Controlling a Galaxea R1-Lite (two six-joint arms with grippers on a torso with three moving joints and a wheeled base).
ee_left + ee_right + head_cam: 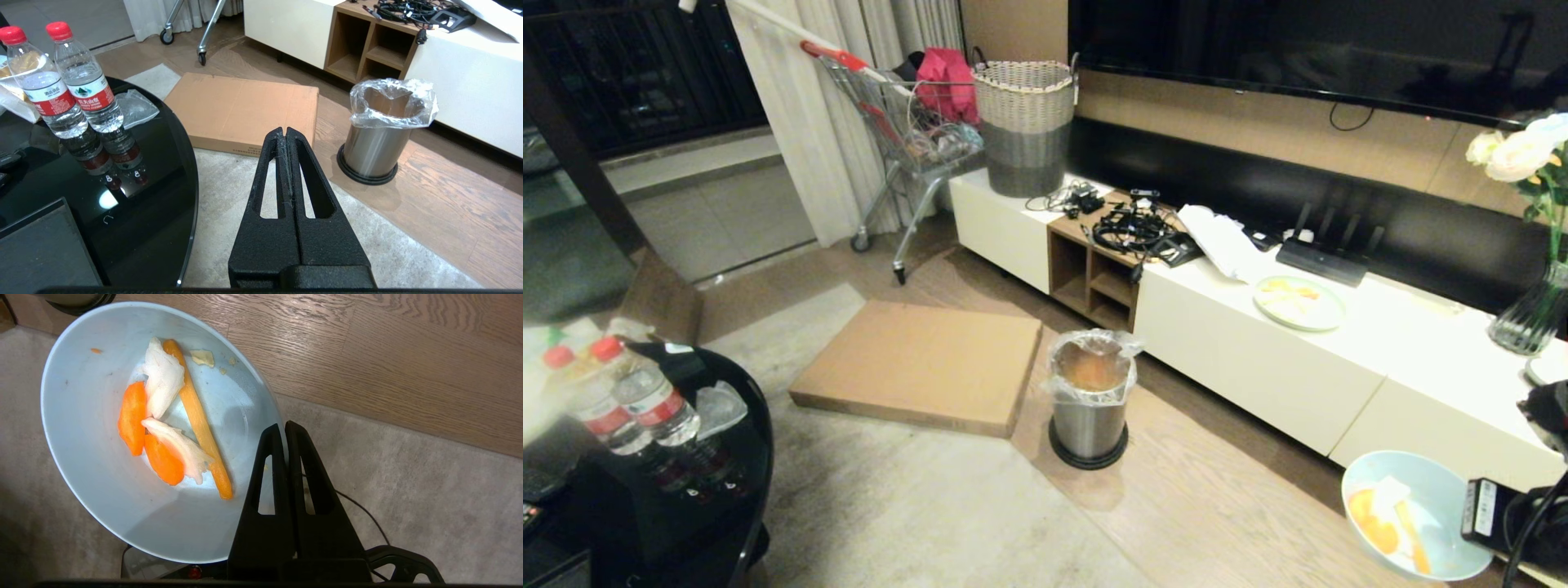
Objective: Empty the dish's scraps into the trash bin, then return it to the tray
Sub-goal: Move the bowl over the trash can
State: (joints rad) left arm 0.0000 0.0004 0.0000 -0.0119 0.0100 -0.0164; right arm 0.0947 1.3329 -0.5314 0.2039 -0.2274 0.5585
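The trash bin (pixel 374 147) is brushed stainless steel with a dull sheen, lined with a crinkly clear plastic bag (pixel 392 102). The dish (pixel 102 465) looks like smooth, glossy glazed ceramic (possibly melamine). The right end effector (pixel 284 430) is rough, matt black plastic. The floor (pixel 388 355) is satin wood-grain plank beside a matt grey rug (pixel 408 486). The flat box (pixel 919 363) is plain brown cardboard.

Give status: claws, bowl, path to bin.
Right claw shut on bowl rim, scraps inside. Left claw shut, empty. Bin on floor, not yet reached; nothing between.
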